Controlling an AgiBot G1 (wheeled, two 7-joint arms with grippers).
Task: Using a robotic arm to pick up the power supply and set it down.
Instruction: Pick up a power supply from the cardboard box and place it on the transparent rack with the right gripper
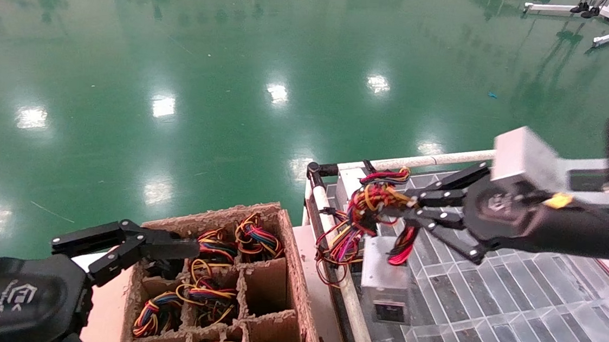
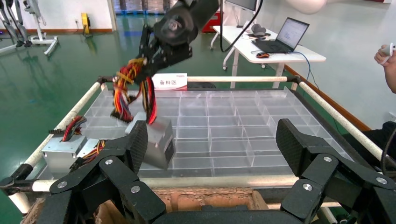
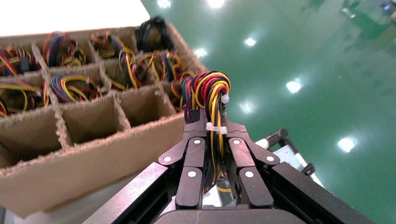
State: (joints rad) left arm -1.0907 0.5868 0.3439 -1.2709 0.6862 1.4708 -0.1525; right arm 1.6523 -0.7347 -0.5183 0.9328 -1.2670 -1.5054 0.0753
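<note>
The power supply (image 1: 386, 278) is a silver-grey metal box with a dark socket panel, hanging tilted by its wire bundle (image 1: 367, 208) over the left side of the clear tray (image 1: 488, 316). I cannot tell whether its lower end touches the tray. My right gripper (image 1: 407, 206) is shut on the red, yellow and black wires; in the right wrist view the wires (image 3: 212, 93) run up between its shut fingers (image 3: 212, 127). The left wrist view shows the box (image 2: 159, 140) under that gripper (image 2: 154, 58). My left gripper (image 1: 157, 246) hangs open and empty above the cardboard box (image 1: 272, 299).
The divided cardboard box (image 3: 93, 158) holds several wire bundles and some empty cells. A second silver unit (image 2: 63, 151) lies at the tray's far-left corner by the white rail (image 1: 430, 160). Beyond the tray (image 2: 224, 121) stand a table with a laptop (image 2: 285, 35) and a person's hand (image 2: 387, 58).
</note>
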